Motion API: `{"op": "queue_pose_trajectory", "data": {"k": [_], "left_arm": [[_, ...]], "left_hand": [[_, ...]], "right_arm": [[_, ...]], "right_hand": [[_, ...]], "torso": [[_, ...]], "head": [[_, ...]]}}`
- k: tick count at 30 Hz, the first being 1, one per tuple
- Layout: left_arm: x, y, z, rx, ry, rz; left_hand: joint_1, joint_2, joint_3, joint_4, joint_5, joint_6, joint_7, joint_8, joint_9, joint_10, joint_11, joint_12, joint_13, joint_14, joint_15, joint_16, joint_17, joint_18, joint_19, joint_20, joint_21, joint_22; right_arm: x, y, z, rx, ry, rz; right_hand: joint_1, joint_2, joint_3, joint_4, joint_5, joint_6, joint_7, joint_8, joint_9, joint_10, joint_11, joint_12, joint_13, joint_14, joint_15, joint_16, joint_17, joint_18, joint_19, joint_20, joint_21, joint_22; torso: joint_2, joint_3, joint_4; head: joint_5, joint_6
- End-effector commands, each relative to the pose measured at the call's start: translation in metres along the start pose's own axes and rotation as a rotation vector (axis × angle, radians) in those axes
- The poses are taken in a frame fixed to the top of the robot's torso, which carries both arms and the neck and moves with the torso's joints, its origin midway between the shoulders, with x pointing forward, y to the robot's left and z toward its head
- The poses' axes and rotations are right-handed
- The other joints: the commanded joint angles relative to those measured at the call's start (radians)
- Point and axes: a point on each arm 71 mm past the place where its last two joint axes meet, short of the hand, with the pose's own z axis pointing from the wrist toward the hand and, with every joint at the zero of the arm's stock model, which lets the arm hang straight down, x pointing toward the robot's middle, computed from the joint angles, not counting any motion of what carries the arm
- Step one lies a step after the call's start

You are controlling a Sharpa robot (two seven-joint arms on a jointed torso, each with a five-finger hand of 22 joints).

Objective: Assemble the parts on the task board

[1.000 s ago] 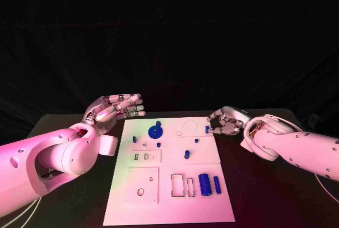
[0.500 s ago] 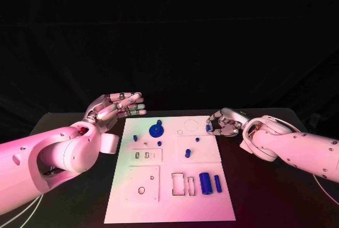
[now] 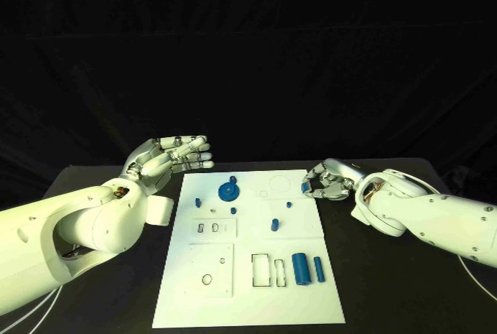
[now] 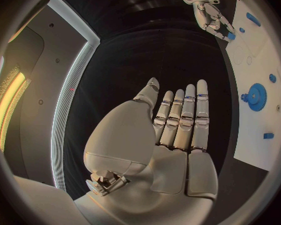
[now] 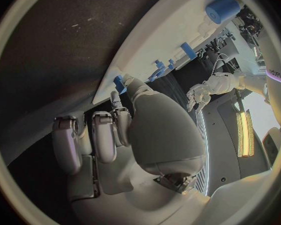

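Right fingers closed in on small blue part; right robot hand (image 3: 327, 182) at task board (image 3: 248, 291) edge

A white task board (image 3: 248, 276) with blue parts (image 3: 300, 268) lies on a black table (image 3: 403, 291).

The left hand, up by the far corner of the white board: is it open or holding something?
Open. The left hand shows a bare palm with its fingers stretched out, nothing between them.
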Motion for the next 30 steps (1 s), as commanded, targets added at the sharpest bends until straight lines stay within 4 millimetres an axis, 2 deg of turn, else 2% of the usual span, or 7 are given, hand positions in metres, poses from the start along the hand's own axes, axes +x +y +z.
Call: {"op": "queue_pose_trajectory", "data": {"k": [1, 20, 27, 30], "left_arm": [[0.0019, -0.0007, 0.0003, 0.006, 0.018, -0.008], [0.002, -0.0006, 0.0001, 0.004, 0.02, -0.009], [0.0018, -0.0005, 0.0, 0.002, 0.02, -0.009], [0.0017, -0.0005, 0.0, 0.001, 0.019, -0.008]], "left_hand": [[-0.003, 0.009, -0.001, -0.005, 0.003, -0.003, 0.007, -0.005, 0.0, -0.001, 0.005, -0.003, -0.001, -0.002, 0.005, -0.005, -0.001, 0.002, -0.006, 0.001, 0.005, 0.0], [-0.003, 0.009, -0.001, -0.005, 0.003, -0.003, 0.007, -0.005, 0.0, -0.001, 0.005, -0.003, -0.001, -0.002, 0.005, -0.005, -0.001, 0.002, -0.006, 0.001, 0.005, 0.0], [-0.003, 0.009, -0.001, -0.005, 0.003, -0.003, 0.007, -0.005, 0.0, -0.001, 0.005, -0.003, -0.001, -0.002, 0.005, -0.005, -0.001, 0.002, -0.006, 0.001, 0.005, 0.0], [-0.003, 0.009, -0.001, -0.005, 0.003, -0.003, 0.007, -0.005, 0.0, -0.001, 0.005, -0.003, -0.001, -0.002, 0.005, -0.005, -0.001, 0.002, -0.006, 0.001, 0.005, 0.0]], "right_arm": [[0.0014, 0.0007, 0.0005, -0.005, 0.012, 0.002], [0.0037, 0.0046, 0.0037, -0.009, 0.017, 0.004], [0.0034, 0.0038, 0.0038, -0.004, 0.015, 0.001], [0.003, 0.003, 0.0037, -0.001, 0.013, -0.001]], "right_hand": [[0.0, 0.009, 0.003, -0.004, 0.007, 0.013, -0.002, 0.005, 0.002, 0.01, 0.0, 0.006, 0.118, 0.088, -0.006, 0.006, 0.197, -0.014, 0.106, -0.004, 0.005, 0.263], [-0.001, 0.008, 0.003, -0.006, 0.004, 0.018, -0.002, 0.004, 0.001, 0.011, -0.001, 0.008, 0.119, 0.089, -0.007, 0.008, 0.2, -0.014, 0.106, -0.006, 0.005, 0.263], [0.008, 0.03, 0.018, -0.013, 0.004, 0.071, -0.012, 0.027, 0.01, 0.017, -0.009, 0.013, 0.125, 0.089, -0.012, 0.01, 0.203, -0.014, 0.106, -0.009, 0.005, 0.263], [0.013, 0.038, 0.027, -0.019, -0.016, 0.086, -0.019, 0.035, 0.013, 0.018, -0.014, 0.014, 0.126, 0.09, -0.016, 0.01, 0.204, -0.014, 0.106, -0.013, 0.005, 0.263]], "torso": [[0.0, -0.0002, 0.0004], [0.0, -0.0004, 0.001], [0.0, 0.0002, 0.0009], [0.0, 0.0004, 0.0009]], "head": [[0.0, -0.002], [-0.001, -0.003], [-0.001, -0.003], [-0.001, -0.003]]}}
